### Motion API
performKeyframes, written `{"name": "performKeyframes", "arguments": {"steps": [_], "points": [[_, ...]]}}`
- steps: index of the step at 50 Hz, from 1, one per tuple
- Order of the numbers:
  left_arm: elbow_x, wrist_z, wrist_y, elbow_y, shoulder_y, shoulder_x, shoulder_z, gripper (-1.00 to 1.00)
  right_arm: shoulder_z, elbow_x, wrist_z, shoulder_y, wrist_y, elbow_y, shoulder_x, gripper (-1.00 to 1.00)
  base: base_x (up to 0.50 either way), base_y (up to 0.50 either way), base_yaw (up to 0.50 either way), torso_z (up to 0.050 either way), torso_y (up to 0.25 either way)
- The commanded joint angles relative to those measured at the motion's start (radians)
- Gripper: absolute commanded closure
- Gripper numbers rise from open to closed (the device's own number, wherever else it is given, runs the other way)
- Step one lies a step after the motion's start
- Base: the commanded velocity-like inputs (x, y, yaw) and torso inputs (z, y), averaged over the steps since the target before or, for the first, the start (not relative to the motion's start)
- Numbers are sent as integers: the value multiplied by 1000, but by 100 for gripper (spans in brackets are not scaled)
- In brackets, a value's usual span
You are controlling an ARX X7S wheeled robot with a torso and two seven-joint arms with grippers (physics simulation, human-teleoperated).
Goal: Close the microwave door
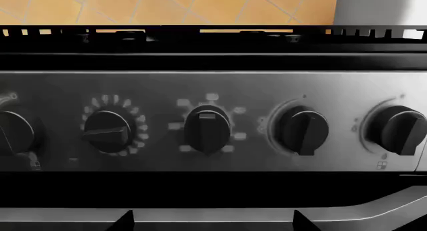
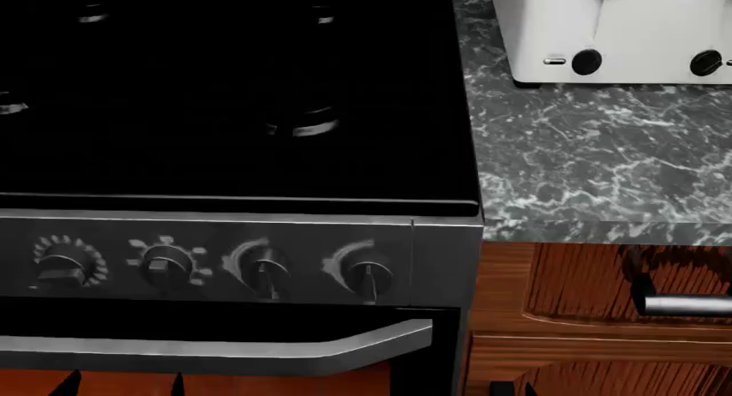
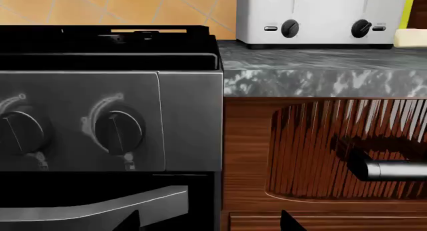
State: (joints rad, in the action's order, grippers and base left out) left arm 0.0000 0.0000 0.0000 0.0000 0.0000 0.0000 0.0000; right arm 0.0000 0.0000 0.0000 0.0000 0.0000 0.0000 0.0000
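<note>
Microwave not in any view, so its door position cannot be told; head view shows a black stove (image 2: 229,96) filling the frame from 9 to 12 o'clock, its cooktop dark with faint burner rings; below it a grey control panel (image 2: 218,250) carrying four black knobs (image 2: 266,267) in a row; under the panel a curved metal oven handle (image 2: 229,351) running across toward 5 o'clock; at 3 o'clock a dark marbled desk (image 2: 595,156) butts against the stove's side; a white toaster (image 2: 612,32) stands on the desk at 1 o'clock, two black dials on its front; beneath the desk a reddish-brown wooden cabinet (image 2: 549,327) with a ribbed panel and a metal bar handle (image 2: 687,305) at 4 o'clock; left wrist view sits close to the panel, knobs large, orange wall tiles (image 1: 167,6) behind the stove; right wrist view takes in the panel's end, the desk edge, the toaster and the cabinet front; small dark tips at the bottom edge of each view may be pincer fingertips; left pincer opening and right pincer opening cannot be told; nothing seen held.
</note>
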Motion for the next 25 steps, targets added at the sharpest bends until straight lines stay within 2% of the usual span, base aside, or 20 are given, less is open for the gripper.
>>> {"name": "performKeyframes", "arguments": {"steps": [1, 25], "points": [[-15, -19, 3, -1, 1, -16, 18, -100, -20, 25, 6, -3, -7, 0, 18, -100, 0, 0, 0, 0, 0], [-66, -77, 8, 1, 1, -67, 81, -100, -76, 91, 58, 3, -40, 18, 68, -100, 0, 0, 0, 0, 0]]}}
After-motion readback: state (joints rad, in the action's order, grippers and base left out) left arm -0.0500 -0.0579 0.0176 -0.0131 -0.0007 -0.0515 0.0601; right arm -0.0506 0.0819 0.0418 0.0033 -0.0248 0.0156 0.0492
